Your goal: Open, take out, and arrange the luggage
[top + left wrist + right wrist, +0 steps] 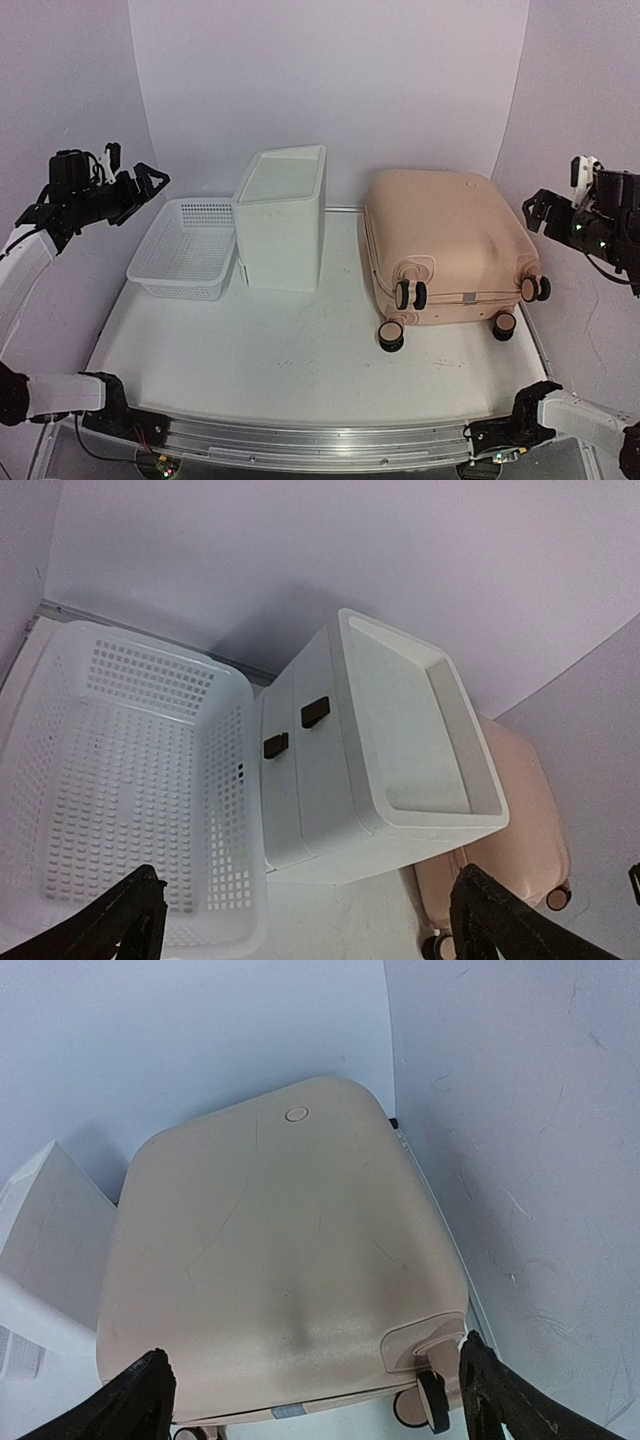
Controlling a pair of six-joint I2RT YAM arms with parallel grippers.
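The luggage (pixel 445 240) lies closed and flat at the far right corner of the worktop (pixel 300 350), wheels toward the near edge, leaving the zipper seam reachable; the left tool (pixel 147 185) and right tool (pixel 538 212) hover beyond the side edges, both released, grasping nothing.

1. In your left wrist view, the drawer box (pixel 390 750) hides most of the luggage (pixel 525 810); only a strip of shell and wheels shows.
2. That view's left and bottom edges cut off the basket (pixel 120 770).
3. Your right wrist view's bottom edge crops the luggage's near face and wheels.
4. The left tool (pixel 305 925) and right tool (pixel 310 1400) show finger ends only.
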